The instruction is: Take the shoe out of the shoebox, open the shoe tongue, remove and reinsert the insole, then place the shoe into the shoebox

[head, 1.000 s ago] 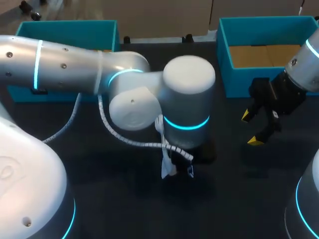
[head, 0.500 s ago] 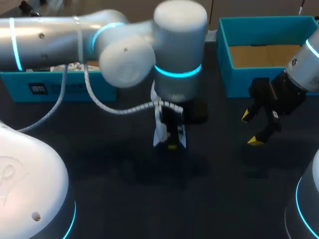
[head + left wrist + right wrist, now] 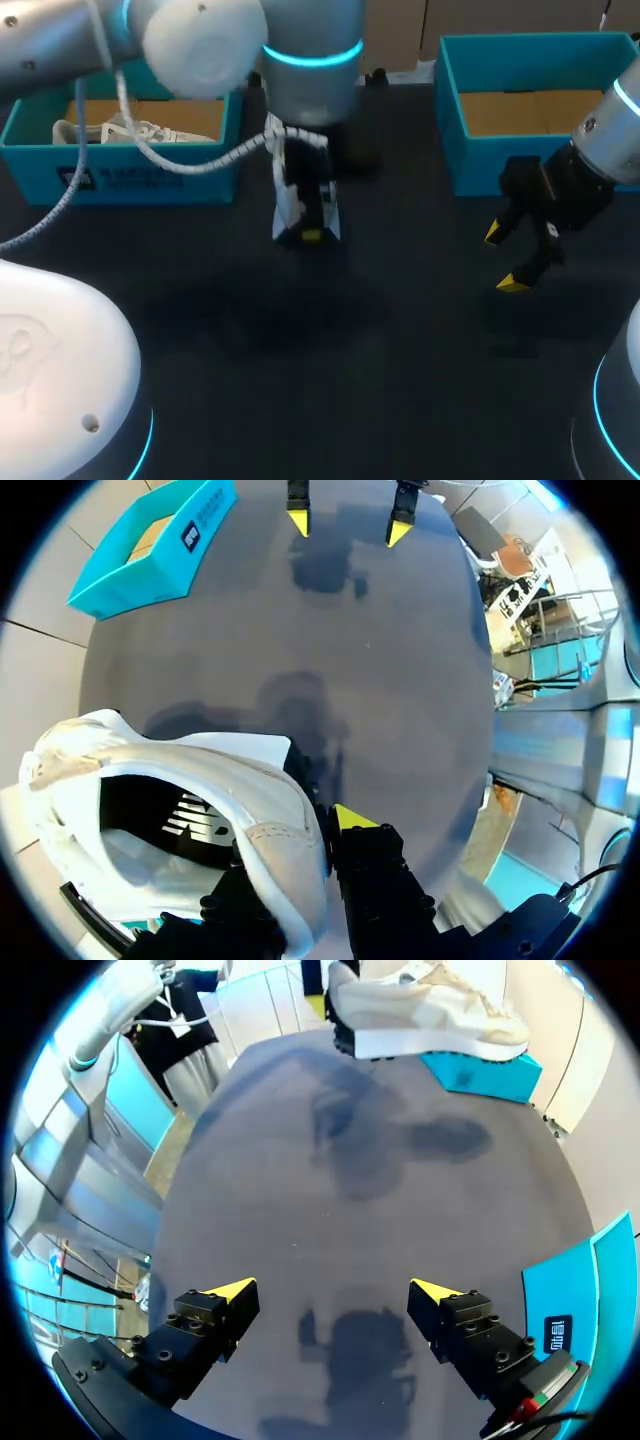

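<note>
1. White lace-up sneaker (image 3: 190,800) hung over the dark table (image 3: 400,680), left gripper (image 3: 300,850) clamped on its collar
2. Seemed light and floppy, so the collar was the sensible hold
3. Right gripper (image 3: 333,1292) had its fingers apart, empty

The head view is dim, the dark bench (image 3: 400,350) swallowing detail; cyan rings glow on the left arm (image 3: 305,90); the wrist views are brighter, lit from overhead; the white shoe (image 3: 200,765) glares; a soft shadow lies on the bench under the right tool (image 3: 332,1287).
</note>
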